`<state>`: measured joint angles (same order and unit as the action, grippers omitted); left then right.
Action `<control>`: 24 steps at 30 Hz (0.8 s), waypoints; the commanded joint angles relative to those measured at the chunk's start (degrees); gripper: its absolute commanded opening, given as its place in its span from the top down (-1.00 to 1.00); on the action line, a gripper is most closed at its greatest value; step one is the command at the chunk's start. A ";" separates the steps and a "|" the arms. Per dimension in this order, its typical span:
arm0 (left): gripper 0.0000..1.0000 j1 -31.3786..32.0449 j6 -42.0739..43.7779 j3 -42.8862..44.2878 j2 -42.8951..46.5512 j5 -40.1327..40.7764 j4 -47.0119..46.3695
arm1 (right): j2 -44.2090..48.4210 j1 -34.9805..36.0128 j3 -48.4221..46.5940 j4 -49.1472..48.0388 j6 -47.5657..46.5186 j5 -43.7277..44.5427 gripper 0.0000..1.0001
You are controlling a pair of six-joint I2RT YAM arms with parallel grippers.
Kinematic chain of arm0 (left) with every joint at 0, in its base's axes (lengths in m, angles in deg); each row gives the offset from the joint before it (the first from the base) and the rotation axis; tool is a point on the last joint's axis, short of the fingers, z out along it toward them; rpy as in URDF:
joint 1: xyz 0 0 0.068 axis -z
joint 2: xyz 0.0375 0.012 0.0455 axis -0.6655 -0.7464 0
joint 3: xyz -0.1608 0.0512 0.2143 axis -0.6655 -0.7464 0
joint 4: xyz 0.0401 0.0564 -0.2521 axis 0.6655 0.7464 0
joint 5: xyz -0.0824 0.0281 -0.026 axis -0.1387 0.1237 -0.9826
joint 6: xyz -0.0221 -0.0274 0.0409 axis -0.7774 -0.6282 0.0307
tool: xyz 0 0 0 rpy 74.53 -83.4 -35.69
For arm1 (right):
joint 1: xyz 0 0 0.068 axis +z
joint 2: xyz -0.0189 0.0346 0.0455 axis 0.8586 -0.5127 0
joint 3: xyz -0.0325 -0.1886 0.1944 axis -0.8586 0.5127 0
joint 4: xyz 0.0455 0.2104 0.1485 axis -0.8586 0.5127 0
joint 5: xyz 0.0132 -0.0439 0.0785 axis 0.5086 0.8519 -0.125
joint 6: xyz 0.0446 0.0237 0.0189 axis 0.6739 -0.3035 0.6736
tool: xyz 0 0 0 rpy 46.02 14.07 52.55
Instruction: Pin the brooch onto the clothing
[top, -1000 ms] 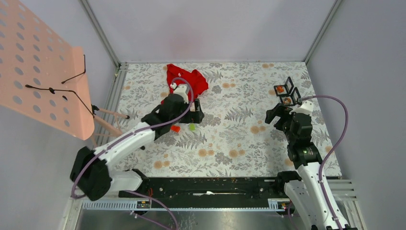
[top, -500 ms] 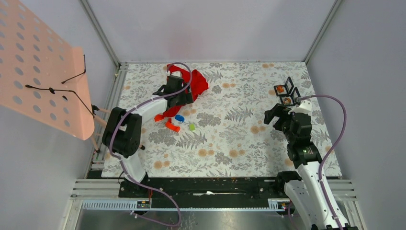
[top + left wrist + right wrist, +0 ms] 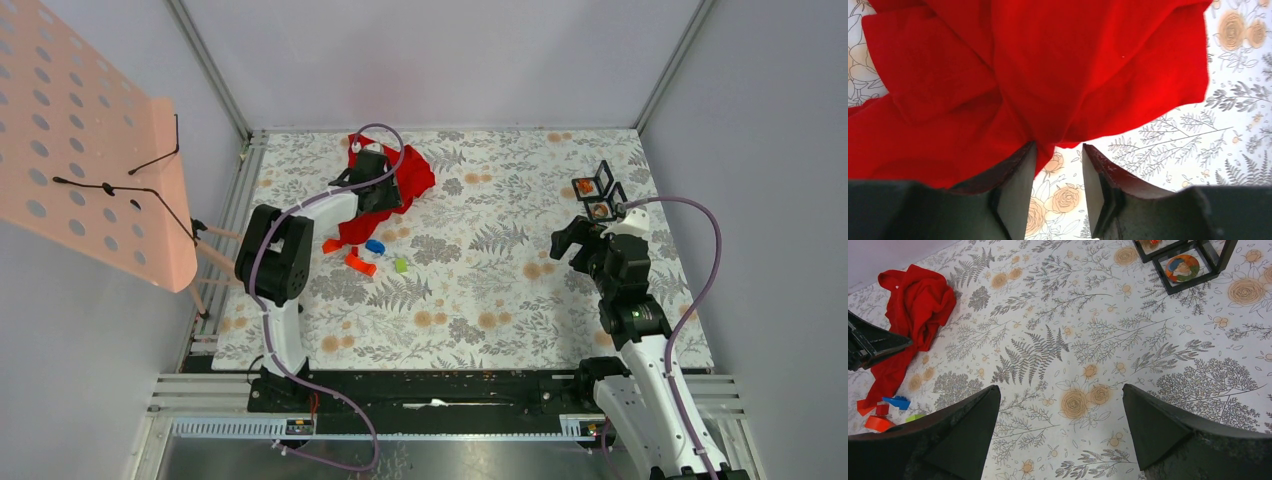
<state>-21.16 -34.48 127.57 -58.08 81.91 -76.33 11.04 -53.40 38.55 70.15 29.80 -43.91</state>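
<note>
Left arm [image 3: 310,207] over crumpled red shirt [image 3: 418,178], coloured blocks [image 3: 361,263] beside

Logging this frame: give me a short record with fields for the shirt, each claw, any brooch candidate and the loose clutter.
clothing: red shirt, crumpled at the table's far left
left claw: at the shirt's edge, jaws apart, a fold's tip at the gap, not clamped
right claw: wide open, empty, above bare table
round badge: inside a black frame at the far right, untouched; possibly the brooch
small coloured pieces: on the table by the shirt's near edge
pinning: not yet begun
</note>
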 commanded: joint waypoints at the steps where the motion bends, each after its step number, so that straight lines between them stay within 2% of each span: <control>1: 0.14 -0.61 -0.48 3.06 -1.32 -0.74 -0.83 | 0.10 0.27 -0.35 -1.31 -0.87 -0.83 -0.98; 4: 0.13 -0.61 -1.17 2.50 -1.03 0.23 -0.26 | 0.02 0.31 -0.23 -1.32 -0.90 -1.02 -0.98; 6: 0.04 -0.61 -1.70 1.49 -0.30 1.07 0.02 | 0.01 0.29 -0.37 -1.21 -0.92 -1.21 -0.98; 12: 0.05 -0.61 -1.80 0.47 -0.98 1.22 -0.59 | -0.29 0.27 -0.46 -1.19 -0.91 -1.76 -0.98; 14: 0.13 -0.61 -2.07 1.17 -1.80 1.16 0.09 | -0.39 0.38 -0.48 -1.18 -0.98 -1.92 -0.97; 17: 0.43 -0.61 -2.95 1.66 -2.22 2.17 0.19 | -0.31 0.23 -0.55 -0.95 -1.01 -1.69 -0.97; 20: 0.98 -0.61 -2.43 3.65 -2.29 2.74 1.29 | -0.24 0.31 -0.62 -0.77 -1.19 -1.52 -0.97; 24: 1.00 0.45 -1.11 2.25 4.49 4.04 -0.89 | -0.52 0.25 -1.95 -0.10 -1.86 -1.21 -0.97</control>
<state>-21.43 -36.80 128.25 -60.09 83.20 -74.30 10.69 -53.40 38.55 70.44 29.50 -44.98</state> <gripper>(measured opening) 0.013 0.990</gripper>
